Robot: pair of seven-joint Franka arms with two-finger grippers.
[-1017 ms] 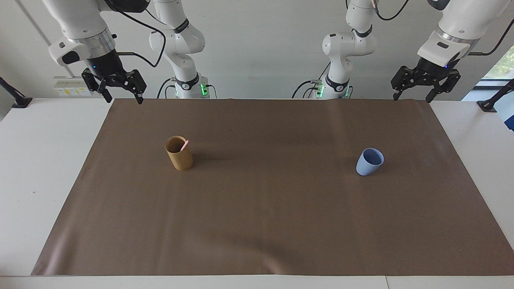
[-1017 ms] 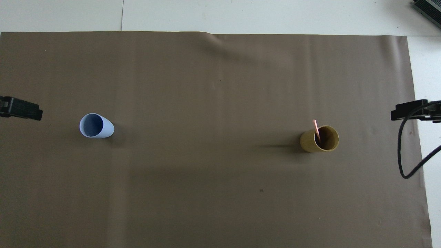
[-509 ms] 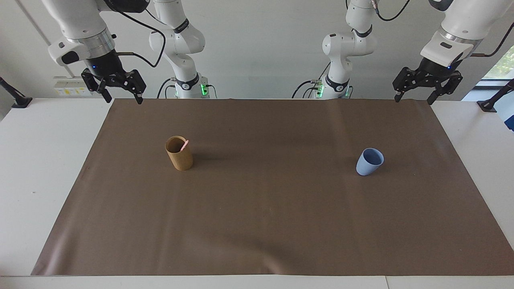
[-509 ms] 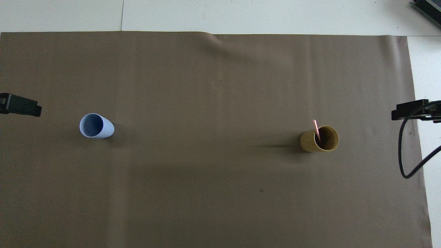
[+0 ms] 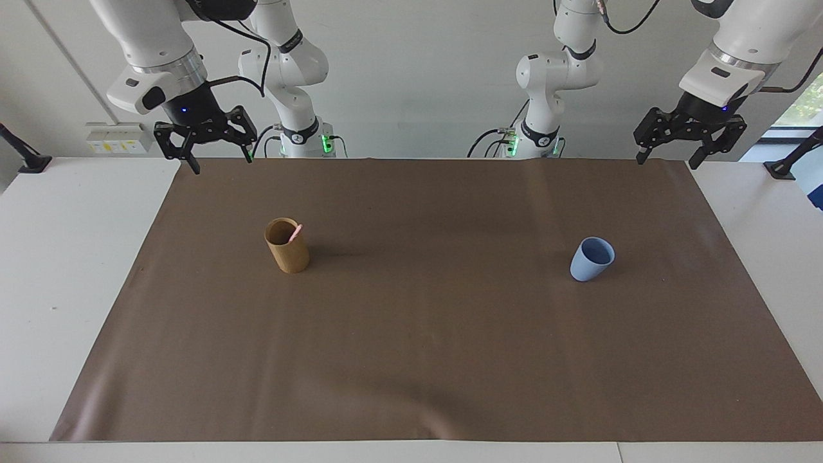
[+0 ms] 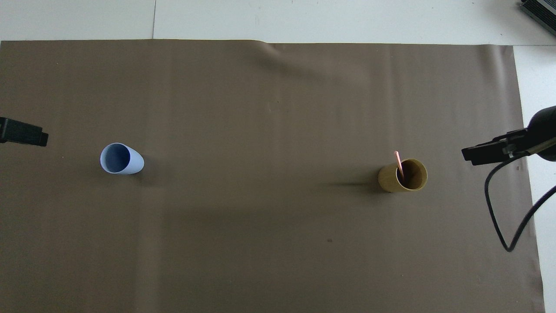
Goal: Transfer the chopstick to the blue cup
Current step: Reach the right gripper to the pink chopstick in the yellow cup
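Observation:
The pink chopstick (image 5: 295,232) (image 6: 398,160) leans inside a tan cylindrical holder (image 5: 287,254) (image 6: 386,179) toward the right arm's end of the table, with its tip poking above the rim. Toward the left arm's end stands the blue cup (image 5: 590,259) (image 6: 121,158), upright and with nothing in it. My right gripper (image 5: 221,164) (image 6: 473,154) hangs open over the mat's side at the right arm's end, apart from the holder. High over the mat's side at the left arm's end, my left gripper (image 5: 668,162) (image 6: 26,134) is open and holds nothing.
A brown mat (image 5: 411,334) covers most of the white table (image 5: 64,257); holder and cup stand far apart on it. The right arm's black cable (image 6: 499,217) loops down over the mat's edge.
My right gripper has swung in over the mat toward the holder's side and turned. The left gripper has shifted only slightly. Chopstick, holder and cup have not moved.

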